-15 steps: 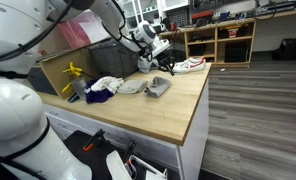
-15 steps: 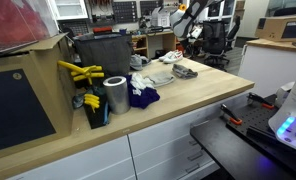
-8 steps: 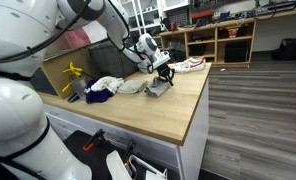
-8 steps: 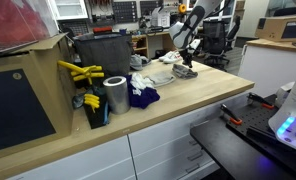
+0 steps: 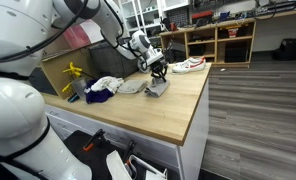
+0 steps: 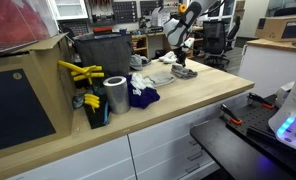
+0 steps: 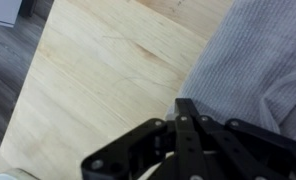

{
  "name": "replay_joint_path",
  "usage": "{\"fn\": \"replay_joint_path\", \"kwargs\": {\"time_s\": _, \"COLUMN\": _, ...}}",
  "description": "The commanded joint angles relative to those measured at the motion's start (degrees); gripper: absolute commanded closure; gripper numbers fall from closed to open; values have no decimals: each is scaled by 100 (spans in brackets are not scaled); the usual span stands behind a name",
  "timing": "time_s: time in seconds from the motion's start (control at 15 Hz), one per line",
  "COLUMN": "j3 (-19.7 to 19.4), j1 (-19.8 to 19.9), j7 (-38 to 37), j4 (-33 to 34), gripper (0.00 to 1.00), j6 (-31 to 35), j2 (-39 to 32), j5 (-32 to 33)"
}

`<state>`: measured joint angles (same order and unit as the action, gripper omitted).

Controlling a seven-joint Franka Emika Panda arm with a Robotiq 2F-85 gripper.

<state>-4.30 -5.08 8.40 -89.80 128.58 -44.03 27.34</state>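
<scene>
My gripper (image 5: 158, 71) hangs low over the far end of the wooden table (image 5: 178, 115), right above a crumpled grey cloth (image 5: 156, 88). In an exterior view the gripper (image 6: 178, 59) is just above the same grey cloth (image 6: 185, 71). In the wrist view the fingers (image 7: 187, 104) are pressed together with nothing seen between them. Their tip is at the left edge of the grey cloth (image 7: 258, 60), with bare wood (image 7: 98, 80) beside it.
White cloths (image 5: 128, 86) (image 6: 158, 78) and a dark purple cloth (image 5: 98, 96) (image 6: 141, 97) lie nearby. A silver can (image 6: 115, 95), yellow tools (image 6: 80, 72) and a black bin (image 6: 103, 55) stand along one side. A white and red shoe (image 5: 191, 65) lies at the far end.
The gripper has come down and moved from above the table's far end to just over the grey cloth. The cloths have not moved.
</scene>
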Motion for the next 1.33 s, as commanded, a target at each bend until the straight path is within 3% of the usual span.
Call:
{"fn": "replay_joint_path", "kwargs": {"time_s": 0.0, "j3": -25, "j1": -124, "j7": -87, "j4": -169, "gripper": 100, "j6": -193, "j2": 183, "j5": 4}}
{"fn": "replay_joint_path", "kwargs": {"time_s": 1.27, "j3": 698, "j1": -160, "j7": 24, "j4": -652, "gripper": 100, "j6": -132, "j2": 508, "j5": -939}}
